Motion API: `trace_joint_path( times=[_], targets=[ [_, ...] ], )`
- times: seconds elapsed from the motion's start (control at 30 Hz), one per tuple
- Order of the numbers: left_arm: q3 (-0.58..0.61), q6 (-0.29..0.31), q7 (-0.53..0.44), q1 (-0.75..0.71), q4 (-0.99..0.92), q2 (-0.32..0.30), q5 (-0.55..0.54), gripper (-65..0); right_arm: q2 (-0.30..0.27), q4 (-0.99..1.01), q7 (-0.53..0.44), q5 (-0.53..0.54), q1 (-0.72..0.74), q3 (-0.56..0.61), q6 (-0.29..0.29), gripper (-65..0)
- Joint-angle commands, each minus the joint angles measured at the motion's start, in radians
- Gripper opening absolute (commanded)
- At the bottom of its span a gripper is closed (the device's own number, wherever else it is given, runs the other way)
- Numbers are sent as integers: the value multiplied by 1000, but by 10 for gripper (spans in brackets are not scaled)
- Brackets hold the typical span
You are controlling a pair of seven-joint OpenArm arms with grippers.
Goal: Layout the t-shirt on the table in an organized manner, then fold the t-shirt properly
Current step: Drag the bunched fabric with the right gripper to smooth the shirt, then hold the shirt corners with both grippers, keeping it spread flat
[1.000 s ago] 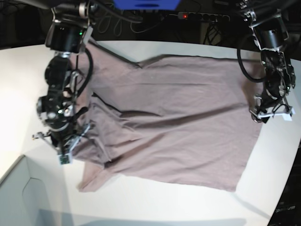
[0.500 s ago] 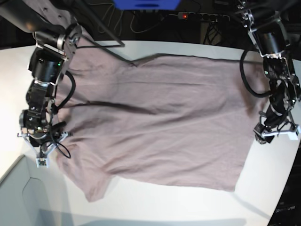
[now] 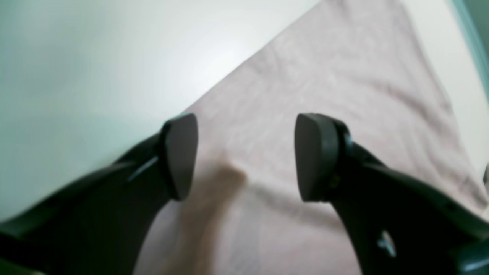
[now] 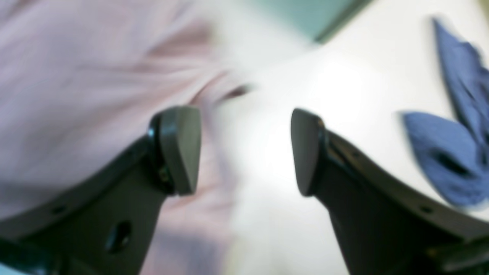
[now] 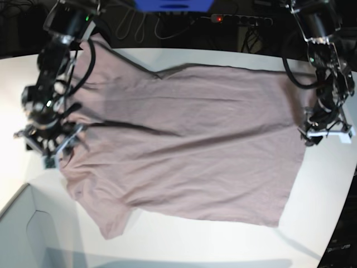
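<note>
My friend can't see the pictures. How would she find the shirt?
Look at the big white table between the two robot arms. Spread flat across most of it lies the t-shirt, a soft, dusty pinkish-brown cloth with short sleeves. Nothing else on the tabletop is that color or nearly that large.

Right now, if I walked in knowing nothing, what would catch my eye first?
A big pinkish-brown t-shirt spread nearly flat across the white table. A black robot arm stands at each end of it, with the right gripper over the sleeve side and the left gripper by the hem, both open.
</note>
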State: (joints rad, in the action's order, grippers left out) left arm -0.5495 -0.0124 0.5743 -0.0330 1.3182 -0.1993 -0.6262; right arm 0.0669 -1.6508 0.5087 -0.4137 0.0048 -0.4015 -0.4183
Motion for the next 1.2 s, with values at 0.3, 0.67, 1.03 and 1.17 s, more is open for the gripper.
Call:
trace_joint_path(
  times=[0.3, 0.67, 1.03, 1.17],
  targets=[
    [-5, 9, -20, -232, 200, -16, -8, -212, 90, -137, -32, 31, -283, 74, -15, -273],
    [-182, 10, -15, -324, 159, 22, 1, -212, 90, -139, -34, 94, -408, 66, -15, -274],
    [-189, 10, -14, -250, 56, 17, 2, -215, 90, -139, -34, 94, -431, 66, -17, -277],
    [-189, 10, -14, -233, -7, 14, 2, -215, 90, -139, -34, 94, -443, 65, -17, -277]
  ],
)
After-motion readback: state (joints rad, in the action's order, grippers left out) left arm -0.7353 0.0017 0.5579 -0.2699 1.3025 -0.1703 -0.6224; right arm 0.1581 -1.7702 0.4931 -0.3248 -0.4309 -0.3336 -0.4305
